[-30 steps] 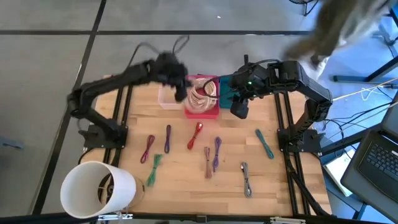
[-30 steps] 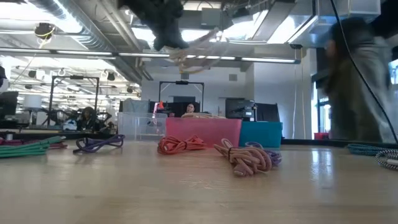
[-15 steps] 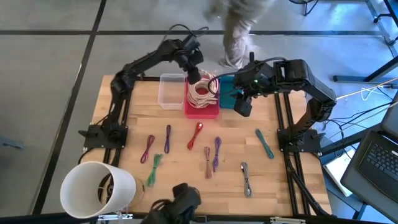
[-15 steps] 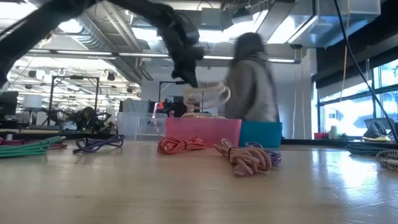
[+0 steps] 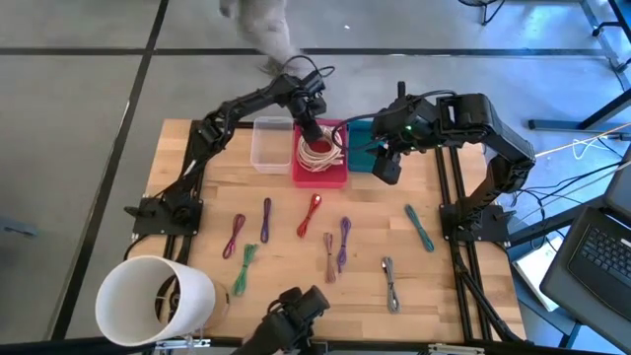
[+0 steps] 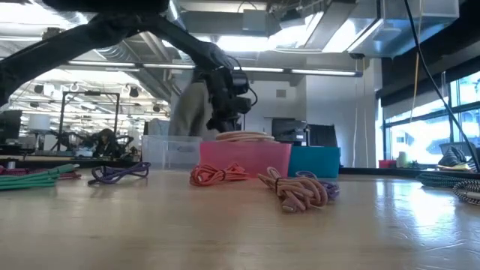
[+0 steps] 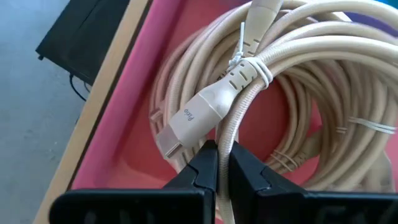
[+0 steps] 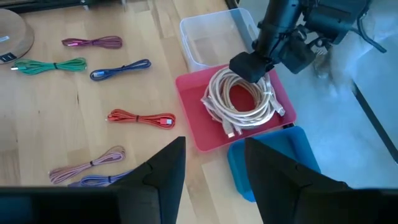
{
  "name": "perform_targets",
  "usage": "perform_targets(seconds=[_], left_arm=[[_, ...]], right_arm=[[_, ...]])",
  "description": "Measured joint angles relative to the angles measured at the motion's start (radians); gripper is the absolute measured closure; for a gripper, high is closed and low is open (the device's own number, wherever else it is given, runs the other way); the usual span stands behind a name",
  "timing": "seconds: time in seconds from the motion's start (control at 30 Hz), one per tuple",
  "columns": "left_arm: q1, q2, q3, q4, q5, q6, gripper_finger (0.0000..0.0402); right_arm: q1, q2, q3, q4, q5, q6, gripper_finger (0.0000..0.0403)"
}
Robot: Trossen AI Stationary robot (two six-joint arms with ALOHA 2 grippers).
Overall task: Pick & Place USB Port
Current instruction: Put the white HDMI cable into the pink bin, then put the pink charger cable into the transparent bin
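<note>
While small bundled cables, among them the red cable [image 5: 313, 211] and the purple cable [image 5: 344, 241], lie spread over the near half of the wooden surface [image 5: 454, 286], the beige USB cable [image 5: 317, 150] sits coiled in the pink bin [image 5: 320, 177] farther back. Reaching down into that bin, the left pincer [image 5: 313, 133] is closed on a strand of the coil. Beside it, over the blue bin [image 5: 361, 128], the right pincer [image 5: 385, 170] hangs open and empty.
</note>
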Motion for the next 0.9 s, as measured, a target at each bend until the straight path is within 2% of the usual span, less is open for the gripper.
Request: perform_targets(seconds=[0.4, 0.6, 0.8, 0.9], left_arm=[[-0.002, 0.007, -0.003, 0.036, -0.007, 0.027, 0.0356], [-0.007, -0.038, -0.006, 0.033, -0.015, 0.073, 0.0308], [-0.007, -0.105, -0.005, 0.031, -0.026, 0.060, 0.0254], [-0.007, -0.165, -0.005, -0.022, -0.010, 0.042, 0.0237]], right_arm=[[0.000, 0.000, 0.000, 0.000, 0.000, 0.010, 0.0238], [0.000, 0.000, 0.000, 0.000, 0.000, 0.013, 0.0238], [0.000, 0.000, 0.000, 0.000, 0.014, 0.013, 0.0237], [0.000, 0.000, 0.000, 0.000, 0.014, 0.021, 0.0237]])
